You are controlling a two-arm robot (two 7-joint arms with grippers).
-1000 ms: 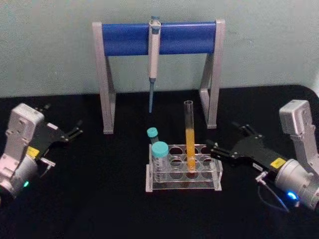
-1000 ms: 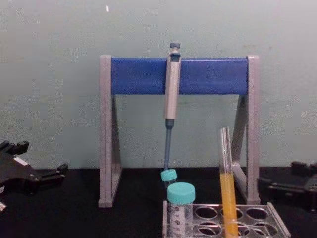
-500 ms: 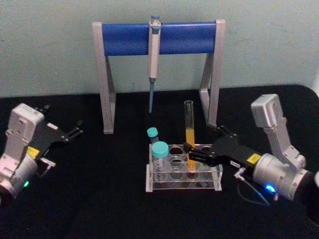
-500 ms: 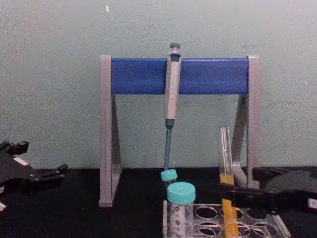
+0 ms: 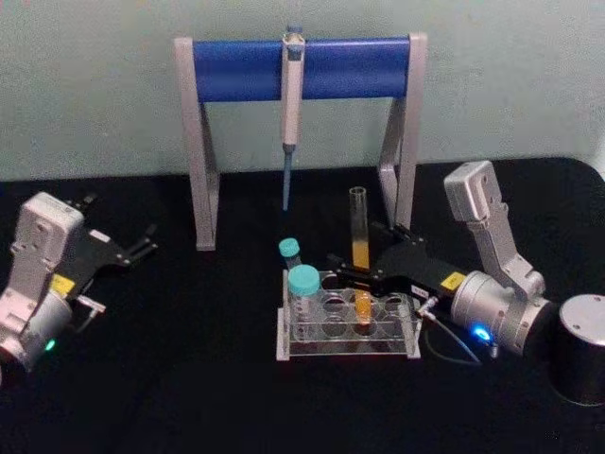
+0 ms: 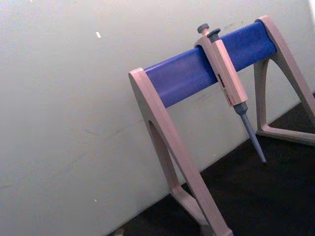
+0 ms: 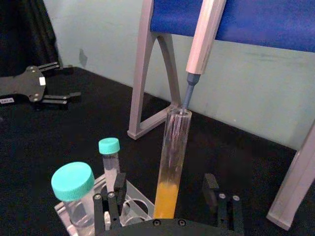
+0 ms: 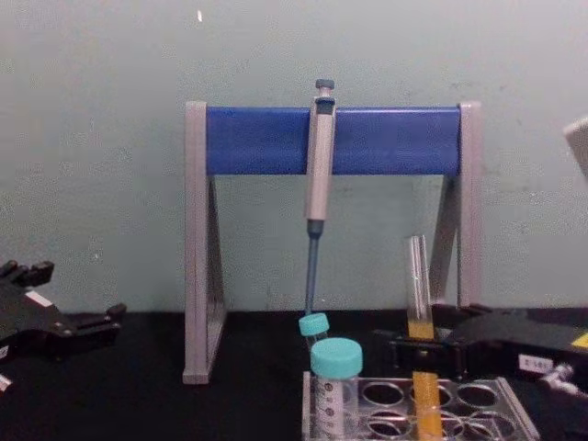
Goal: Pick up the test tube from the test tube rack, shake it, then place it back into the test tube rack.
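The test tube (image 5: 358, 222) stands upright in a back hole of the clear test tube rack (image 5: 284, 345), with orange-yellow liquid in its lower half. My right gripper (image 5: 352, 272) has reached in from the right and is open, one finger on each side of the tube just above the rack top. In the right wrist view the tube (image 7: 174, 142) rises between the two fingers (image 7: 210, 184) with a gap on both sides. The chest view shows the tube (image 8: 419, 276) behind the gripper (image 8: 413, 354) and above the rack (image 8: 514, 413). My left gripper (image 5: 144, 244) rests open at the far left.
A tall grey stand with a blue crossbar (image 5: 236, 71) stands behind the rack, a grey pipette (image 5: 292, 104) hanging from it behind and to the left of the tube. Two teal-capped vials (image 5: 303, 284) (image 5: 289, 250) sit at the rack's left end. The table is black.
My right arm has moved left to the rack, and its open fingers now straddle the test tube. The tube, the rack and the left arm have not moved.
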